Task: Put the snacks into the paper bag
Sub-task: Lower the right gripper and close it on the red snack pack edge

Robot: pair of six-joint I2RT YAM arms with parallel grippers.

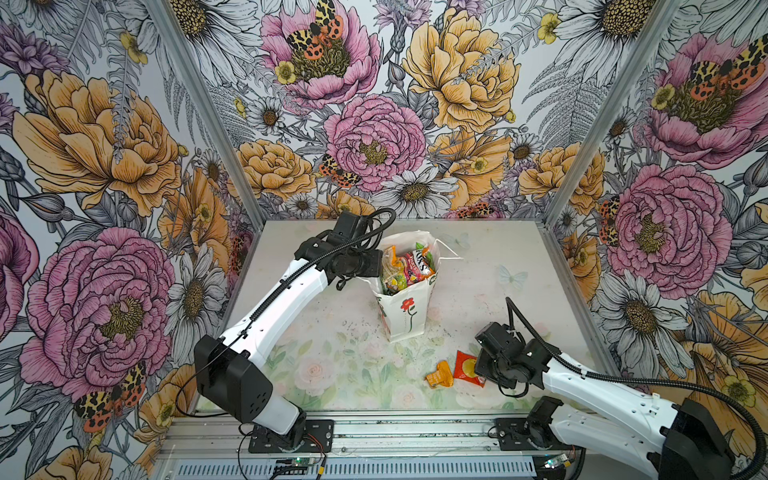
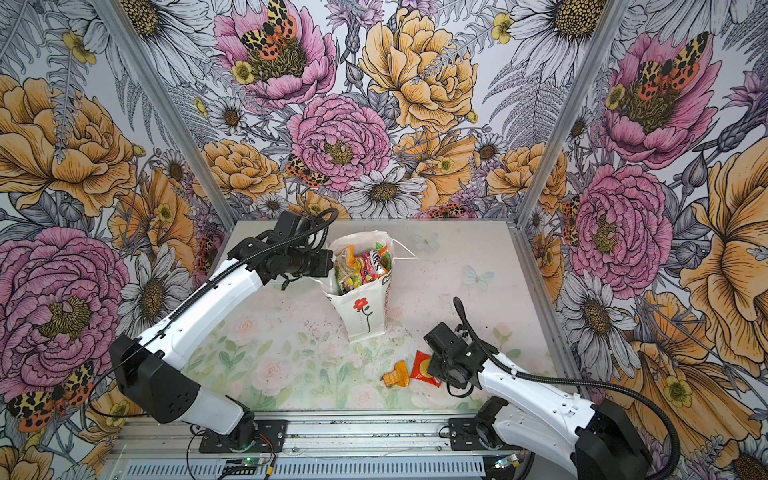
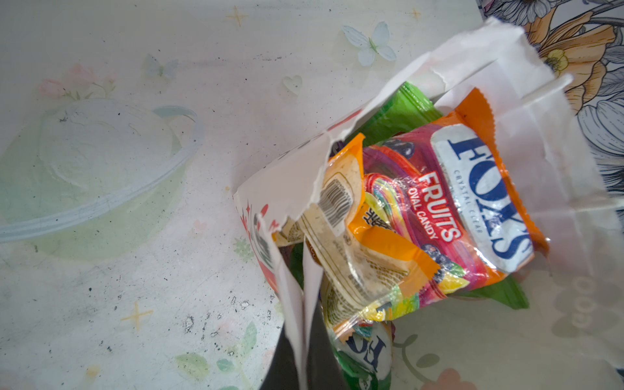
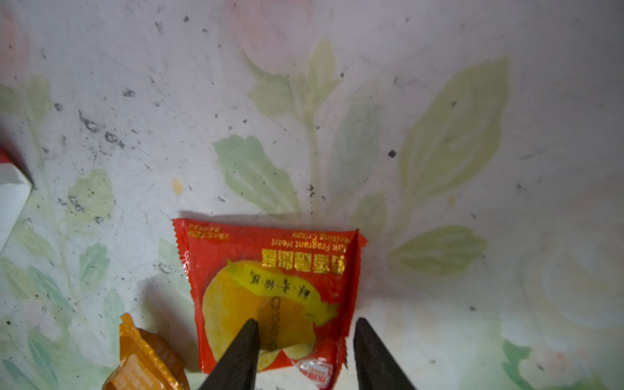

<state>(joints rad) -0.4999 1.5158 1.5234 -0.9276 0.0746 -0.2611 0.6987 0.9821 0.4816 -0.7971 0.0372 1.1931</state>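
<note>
Red-yellow packet [image 4: 270, 290] lies partly between the parted R fingers [image 4: 236, 358]; they should drop lower & pinch mid-packet. Meanwhile L fingers [image 3: 277, 374] stay... no: L fingers are clamped on paper bag [image 3: 553, 189] rim.

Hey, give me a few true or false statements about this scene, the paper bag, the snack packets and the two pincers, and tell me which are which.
1. The paper bag stands upright with snack packets inside. True.
2. Three packets lie loose on the table. False: only two do, the orange packet and the red-yellow packet beside it.
3. The right pincer is shut on the red-yellow packet. False: its jaws stand apart over that packet, which lies flat on the table.
4. The left pincer is shut at the bag's rim. True.
5. The bag's red flower faces the back wall. False: it faces the near side, toward the arm bases.
</note>
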